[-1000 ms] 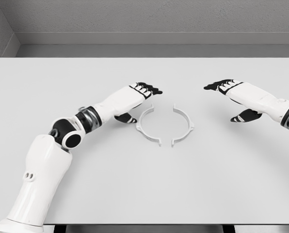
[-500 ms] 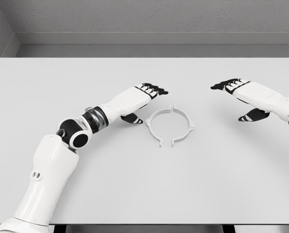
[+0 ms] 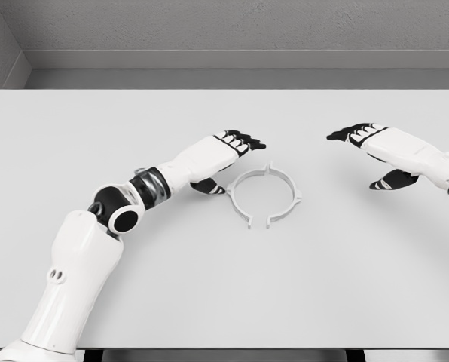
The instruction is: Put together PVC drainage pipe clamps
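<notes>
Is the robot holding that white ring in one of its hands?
No, the ring lies flat on the table, with the left hand beside it and the right hand well apart.

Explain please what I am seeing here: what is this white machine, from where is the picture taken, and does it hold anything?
This is a simulated humanoid robot, seen from a camera on its own head, looking down at a plain white table. Two white jointed arms reach in, each ending in a five-finger hand with black fingers. The left hand comes from the picture's left, the right hand from its right. Both hands have their fingers stretched out and hold nothing. Between them lies a thin white plastic ring: two half-circle pipe clamp pieces placed together into a circle, with small tabs sticking out at the joints. The left hand is close beside the ring; the right hand is clearly apart from it.
</notes>
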